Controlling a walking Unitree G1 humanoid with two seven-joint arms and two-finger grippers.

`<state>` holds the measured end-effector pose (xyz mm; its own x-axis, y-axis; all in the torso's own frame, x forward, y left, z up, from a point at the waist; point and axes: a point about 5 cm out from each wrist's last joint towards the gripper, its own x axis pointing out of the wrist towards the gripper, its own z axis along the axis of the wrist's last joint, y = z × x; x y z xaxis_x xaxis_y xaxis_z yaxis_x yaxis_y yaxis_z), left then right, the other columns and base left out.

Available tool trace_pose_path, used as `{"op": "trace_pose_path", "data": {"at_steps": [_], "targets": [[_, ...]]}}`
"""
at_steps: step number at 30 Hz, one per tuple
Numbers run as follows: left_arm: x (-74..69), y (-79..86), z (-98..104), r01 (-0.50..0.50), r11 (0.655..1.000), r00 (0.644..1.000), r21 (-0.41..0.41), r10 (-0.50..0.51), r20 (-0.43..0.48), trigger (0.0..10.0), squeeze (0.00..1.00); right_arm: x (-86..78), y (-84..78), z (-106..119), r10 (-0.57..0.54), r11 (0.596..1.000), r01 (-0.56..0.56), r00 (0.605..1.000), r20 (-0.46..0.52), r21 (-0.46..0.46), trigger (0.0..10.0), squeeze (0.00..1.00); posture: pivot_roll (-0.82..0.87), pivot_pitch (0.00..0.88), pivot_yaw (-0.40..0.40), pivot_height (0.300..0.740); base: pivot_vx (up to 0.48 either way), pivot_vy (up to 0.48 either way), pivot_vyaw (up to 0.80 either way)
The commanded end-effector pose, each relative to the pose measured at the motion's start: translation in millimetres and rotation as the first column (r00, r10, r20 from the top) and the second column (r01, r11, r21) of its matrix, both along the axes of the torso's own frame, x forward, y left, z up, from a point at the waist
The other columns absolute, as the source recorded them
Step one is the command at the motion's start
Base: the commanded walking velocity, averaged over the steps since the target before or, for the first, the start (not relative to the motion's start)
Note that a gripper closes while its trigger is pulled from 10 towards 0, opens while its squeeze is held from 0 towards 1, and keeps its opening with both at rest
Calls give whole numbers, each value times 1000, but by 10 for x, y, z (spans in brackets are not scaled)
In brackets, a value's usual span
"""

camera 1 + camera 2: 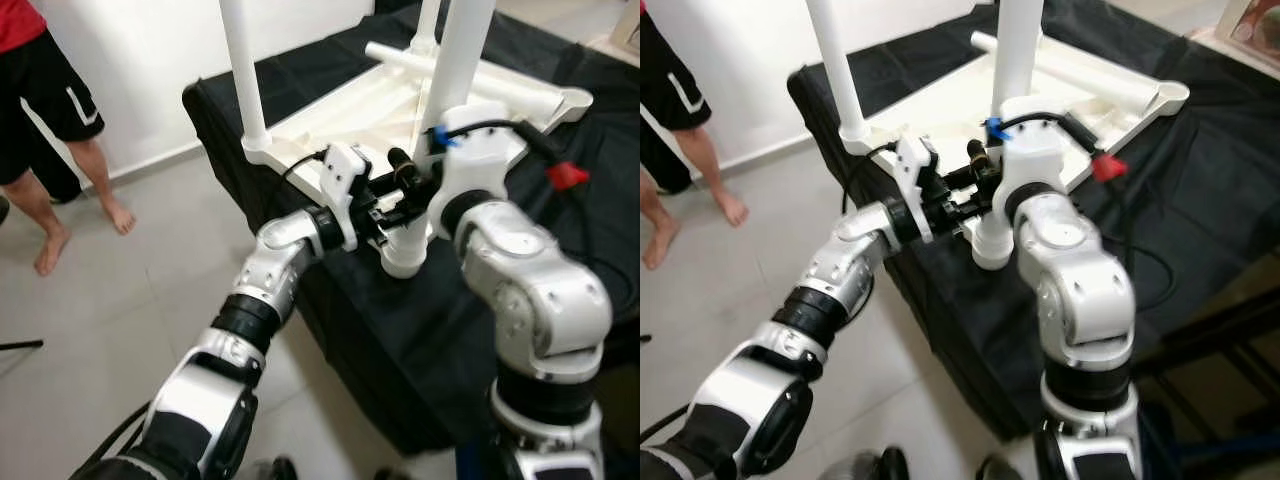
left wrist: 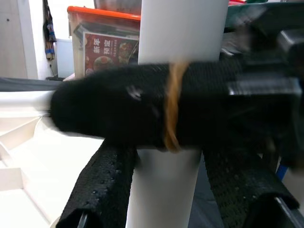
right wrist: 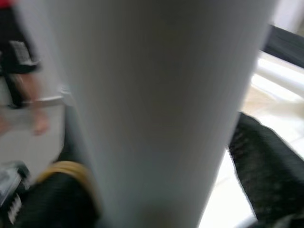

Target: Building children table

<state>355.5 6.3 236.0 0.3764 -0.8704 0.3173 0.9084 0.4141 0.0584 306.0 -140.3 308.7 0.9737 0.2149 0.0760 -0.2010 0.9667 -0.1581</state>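
Note:
A white children's table [image 1: 340, 115] lies upside down on a black-draped surface [image 1: 400, 340]. At its near corner stands a white leg [image 1: 462, 50], its foot socket [image 1: 404, 250] at the table's edge. My left gripper [image 1: 398, 200] reaches in from the left and is shut on this leg; in the left wrist view its fingers [image 2: 102, 190] press both sides of the leg [image 2: 180, 33]. My right gripper [image 1: 425, 180] is shut on the same leg from the right, slightly higher. One of its fingers [image 2: 142, 111], with a yellow band, crosses the leg. The right wrist view is close on the leg [image 3: 156, 95].
Another leg [image 1: 243, 70] stands upright at the table's left corner, and a loose leg [image 1: 450, 70] lies across the underside. A barefoot person [image 1: 50, 90] stands on the tiled floor at the far left. A storage box with an orange lid [image 2: 104, 33] sits behind.

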Motion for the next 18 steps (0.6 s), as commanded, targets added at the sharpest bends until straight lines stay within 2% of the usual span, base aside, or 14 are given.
{"op": "trace_pose_path", "data": {"at_steps": [1,2,3,5,7,8,9,10,11,12,13,14,17,18], "targets": [[-20,-33,-90,20,1000,999,22,-19,-27,0,0,28,-109,281,134,990,-138,983,121,25,10000,1000,-141,202,47,740,0,0,0],[-23,-34,-94,21,1000,1000,22,-20,-24,0,0,52,-186,382,149,988,-155,977,152,27,10000,1000,-138,199,42,740,0,0,0],[-23,-34,-94,21,1000,1000,22,-20,-24,0,0,52,-186,382,149,988,-155,977,152,27,10000,1000,-138,199,42,740,0,0,0],[-28,-32,-101,24,1000,1000,20,-23,-20,0,0,82,-293,545,207,975,-220,959,194,45,10000,1000,-137,200,40,740,0,0,0],[-42,-29,-122,23,1000,1000,19,-23,-18,0,0,70,-359,670,342,932,-359,916,212,47,10000,1000,-131,196,31,740,0,0,0],[-52,-29,-134,22,1000,1000,20,-22,-16,0,0,58,-384,713,401,910,-415,890,216,22,10000,788,-126,195,29,740,0,0,0],[-58,-31,-141,21,1000,1000,21,-21,-15,0,0,49,-401,739,436,895,-447,873,218,3,10000,788,-125,195,28,740,0,0,0],[-66,-34,-145,22,1000,1000,19,-22,-15,0,0,4,-408,736,524,848,-529,828,201,-31,10000,200,-121,193,26,740,0,0,0],[-72,-37,-147,23,1000,1000,18,-23,-15,0,0,-7,-435,734,568,821,-570,802,184,-48,10000,0,-117,195,26,740,0,0,0],[-72,-37,-147,23,1000,1000,18,-23,-15,0,0,-7,-435,734,568,821,-570,802,184,-48,10000,0,-117,195,26,740,0,0,0],[-76,-39,-148,24,1000,1000,17,-24,-14,0,0,-24,-453,727,615,785,-618,770,166,-43,10000,0,-117,196,24,740,0,0,0],[-76,-39,-148,24,1000,1000,17,-24,-14,0,0,-24,-453,727,615,785,-618,770,166,-43,10000,0,-117,196,24,740,0,0,0],[-88,-43,-148,27,1000,1000,15,-27,-10,0,0,-10,-542,729,667,745,-663,732,141,-82,10000,0,-111,193,26,740,0,0,0],[-94,-47,-150,31,999,1000,17,-30,-8,0,0,-21,-533,728,708,706,-703,695,127,-87,10000,0,-108,193,28,740,0,0,0]]}}
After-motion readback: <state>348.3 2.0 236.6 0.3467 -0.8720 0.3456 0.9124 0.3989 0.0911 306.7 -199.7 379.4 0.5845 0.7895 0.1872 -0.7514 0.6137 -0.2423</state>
